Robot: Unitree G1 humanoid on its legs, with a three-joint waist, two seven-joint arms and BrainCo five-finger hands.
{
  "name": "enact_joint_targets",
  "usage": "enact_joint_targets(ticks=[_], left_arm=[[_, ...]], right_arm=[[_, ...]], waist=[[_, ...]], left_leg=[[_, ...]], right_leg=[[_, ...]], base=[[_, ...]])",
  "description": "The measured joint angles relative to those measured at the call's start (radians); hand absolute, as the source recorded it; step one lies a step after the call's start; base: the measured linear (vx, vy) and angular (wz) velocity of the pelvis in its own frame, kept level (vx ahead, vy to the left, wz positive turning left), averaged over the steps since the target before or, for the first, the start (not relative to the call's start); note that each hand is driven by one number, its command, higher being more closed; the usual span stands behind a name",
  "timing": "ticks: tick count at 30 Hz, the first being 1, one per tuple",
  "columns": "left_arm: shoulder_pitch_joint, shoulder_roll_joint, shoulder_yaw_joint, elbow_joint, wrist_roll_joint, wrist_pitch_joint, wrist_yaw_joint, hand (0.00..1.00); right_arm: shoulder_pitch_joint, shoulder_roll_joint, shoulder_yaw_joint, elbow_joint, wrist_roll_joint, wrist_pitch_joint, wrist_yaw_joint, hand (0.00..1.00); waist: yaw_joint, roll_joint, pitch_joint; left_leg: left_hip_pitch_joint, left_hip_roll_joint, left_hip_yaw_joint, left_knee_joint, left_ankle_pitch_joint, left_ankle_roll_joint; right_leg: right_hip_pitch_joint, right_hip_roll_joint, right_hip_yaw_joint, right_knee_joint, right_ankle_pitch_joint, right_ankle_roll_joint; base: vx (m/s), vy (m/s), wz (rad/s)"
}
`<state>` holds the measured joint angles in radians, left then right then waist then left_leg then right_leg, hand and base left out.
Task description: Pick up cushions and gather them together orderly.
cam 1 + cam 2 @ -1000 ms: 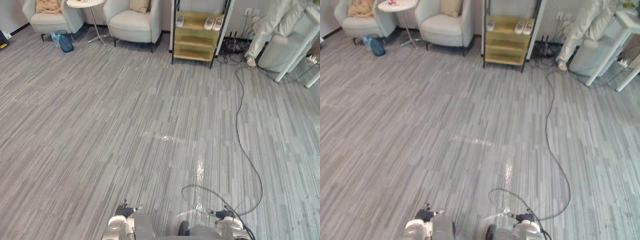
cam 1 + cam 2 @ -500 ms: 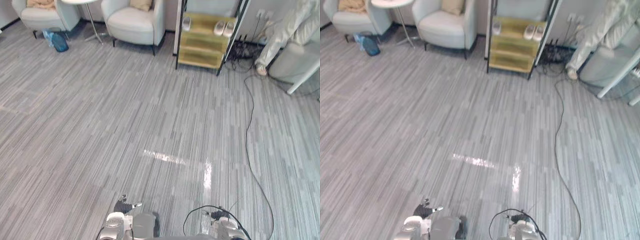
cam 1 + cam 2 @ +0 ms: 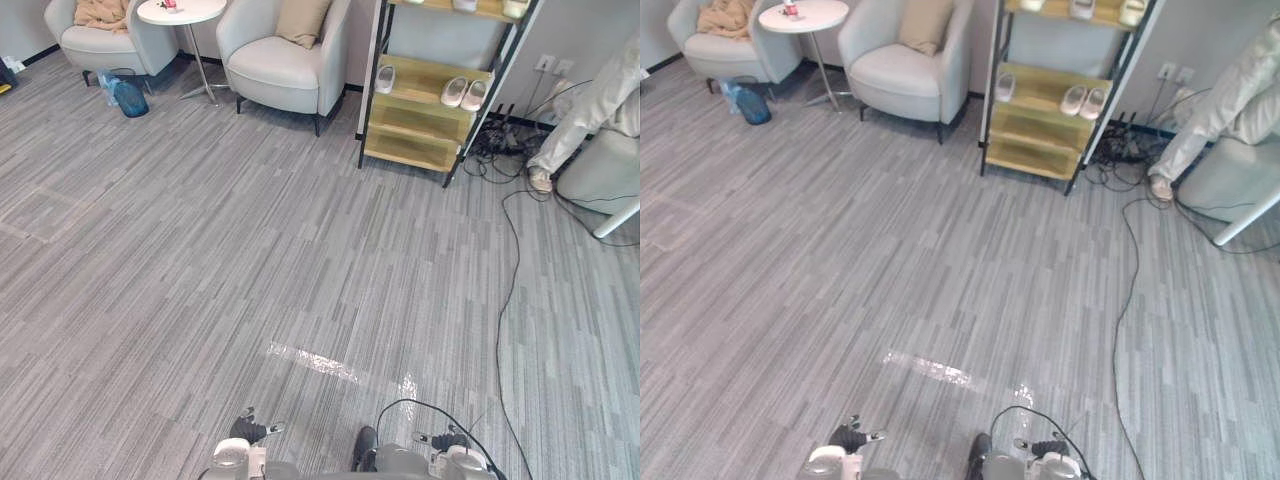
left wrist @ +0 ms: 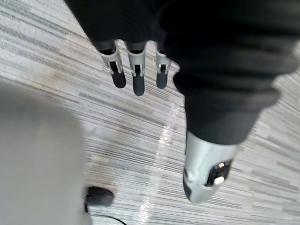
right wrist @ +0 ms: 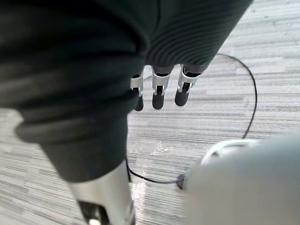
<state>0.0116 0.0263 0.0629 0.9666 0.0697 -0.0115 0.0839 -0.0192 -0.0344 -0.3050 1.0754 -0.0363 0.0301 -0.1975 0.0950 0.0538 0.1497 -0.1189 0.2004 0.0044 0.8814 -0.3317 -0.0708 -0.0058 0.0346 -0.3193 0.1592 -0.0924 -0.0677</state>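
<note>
Your left hand hangs over the floor at 7 o'clock, fingers straight and uncurled, with nothing in it. Your right hand hangs at 5 o'clock in the same condition: fingers straight, empty.

Grey striped floor lies between you and the furniture. At 11 o'clock, well away, an armchair stands near the wall, and a beige cushion leans upright against its back. On its 9 o'clock side stands a round white side table with a small item on top, too small to identify. Further towards 10 o'clock, a second armchair carries a tan bundle; cushion or throw, you cannot tell. A blue bag sits on the floor beside that chair.

Between 12 and 1 o'clock, a wooden shelf holds pale shoes. At 2 o'clock you have a person's leg in light trousers.
</note>
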Motion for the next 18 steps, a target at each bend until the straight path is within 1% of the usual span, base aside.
enact_joint_targets(ticks=[2,3,4,5,6,7,8,9,11,12,14,16,18], left_arm=[[-0.001,-0.001,-0.006,-0.011,0.008,0.000,0.000,0.00],[-0.005,-0.008,-0.010,-0.018,0.008,-0.001,0.000,0.00],[-0.013,-0.020,-0.012,-0.024,0.008,-0.002,-0.001,0.00],[-0.017,-0.032,-0.014,-0.022,0.008,-0.002,-0.001,0.00],[-0.016,-0.040,-0.015,-0.016,0.008,-0.003,-0.001,0.00],[-0.019,-0.034,-0.023,-0.012,0.009,-0.006,0.000,0.00],[-0.020,-0.024,-0.025,-0.010,0.009,-0.006,0.000,0.00],[-0.020,-0.013,-0.023,-0.001,0.009,-0.005,0.000,0.00],[-0.017,-0.008,-0.022,0.004,0.009,-0.004,-0.001,0.00],[-0.017,-0.003,-0.022,0.010,0.009,-0.003,-0.001,0.00],[-0.017,-0.002,-0.022,0.021,0.012,-0.003,-0.001,0.00],[-0.016,-0.002,-0.022,0.027,0.017,-0.003,-0.002,0.00],[-0.008,-0.001,-0.022,0.029,0.017,-0.003,-0.002,0.00]], right_arm=[[0.000,0.004,-0.004,-0.003,0.008,-0.001,-0.002,0.00],[-0.002,0.003,-0.005,-0.011,0.009,0.000,-0.003,0.00],[0.000,0.005,-0.006,-0.037,0.009,0.000,-0.004,0.00],[0.001,0.002,-0.006,-0.042,0.009,-0.003,-0.005,0.00],[0.003,-0.007,-0.007,-0.037,0.008,-0.002,-0.004,0.00],[0.008,0.012,-0.006,-0.034,0.008,0.002,-0.002,0.00],[0.020,0.024,-0.007,-0.034,0.005,0.004,-0.001,0.00],[0.038,0.028,-0.009,-0.036,-0.004,0.009,0.000,0.00],[0.038,0.030,-0.008,-0.039,-0.006,0.010,0.000,0.00],[0.048,0.034,-0.008,-0.039,-0.007,0.010,0.000,0.00],[0.051,0.035,-0.008,-0.039,-0.008,0.009,0.001,0.00],[0.062,0.037,-0.008,-0.038,-0.010,0.009,0.004,0.00],[0.065,0.037,-0.009,-0.037,-0.010,0.010,0.004,0.00]], waist=[[0.004,-0.008,0.002],[0.006,-0.016,0.007],[0.013,-0.013,0.007],[0.013,-0.001,0.000],[0.015,0.011,-0.002],[0.017,-0.002,-0.009],[0.013,-0.023,-0.016],[0.014,-0.039,-0.025],[0.014,-0.043,-0.027],[0.014,-0.049,-0.032],[0.015,-0.051,-0.035],[0.015,-0.060,-0.049],[0.015,-0.061,-0.055]], left_leg=[[-0.031,-0.009,0.030,-0.047,-0.011,-0.006],[-0.053,-0.022,0.037,-0.115,-0.017,0.000],[-0.064,-0.048,0.031,-0.246,-0.013,0.005],[-0.073,-0.073,0.002,-0.397,0.041,0.002],[-0.071,-0.079,-0.023,-0.442,0.130,-0.022],[-0.037,-0.107,-0.016,-0.485,0.138,-0.004],[-0.023,-0.127,-0.007,-0.512,0.144,0.004],[-0.005,-0.143,0.018,-0.534,0.145,0.006],[0.009,-0.150,0.024,-0.548,0.146,0.008],[0.041,-0.166,0.034,-0.581,0.153,0.019],[0.074,-0.181,0.039,-0.614,0.159,0.028],[0.090,-0.197,0.039,-0.652,0.171,0.039],[0.098,-0.203,0.039,-0.674,0.181,0.041]], right_leg=[[0.060,-0.008,0.010,-0.031,0.000,0.000],[0.075,-0.018,0.018,-0.041,0.000,0.000],[0.086,-0.032,0.030,-0.052,-0.004,0.008],[0.088,-0.038,0.044,-0.053,-0.015,0.036],[0.092,-0.034,0.055,-0.052,-0.020,0.051],[0.098,-0.050,0.082,-0.059,-0.025,0.069],[0.098,-0.074,0.086,-0.059,-0.034,0.086],[0.104,-0.097,0.099,-0.059,-0.035,0.092],[0.110,-0.105,0.104,-0.059,-0.034,0.094],[0.121,-0.120,0.111,-0.061,-0.034,0.097],[0.134,-0.133,0.114,-0.064,-0.037,0.109],[0.136,-0.147,0.114,-0.073,-0.042,0.118],[0.137,-0.151,0.114,-0.081,-0.040,0.120]], base=[[0.28,-0.012,-0.12],[0.17,0.057,-0.27],[0.19,0.129,-0.36],[0.17,0.183,-0.38],[0.21,0.200,-0.22],[0.20,0.184,-0.03],[0.25,0.177,-0.08],[0.18,0.135,-0.10],[0.12,0.078,-0.13],[0.11,0.068,-0.08],[0.11,0.065,-0.04],[0.07,0.033,0.04],[0.06,0.011,0.02]])
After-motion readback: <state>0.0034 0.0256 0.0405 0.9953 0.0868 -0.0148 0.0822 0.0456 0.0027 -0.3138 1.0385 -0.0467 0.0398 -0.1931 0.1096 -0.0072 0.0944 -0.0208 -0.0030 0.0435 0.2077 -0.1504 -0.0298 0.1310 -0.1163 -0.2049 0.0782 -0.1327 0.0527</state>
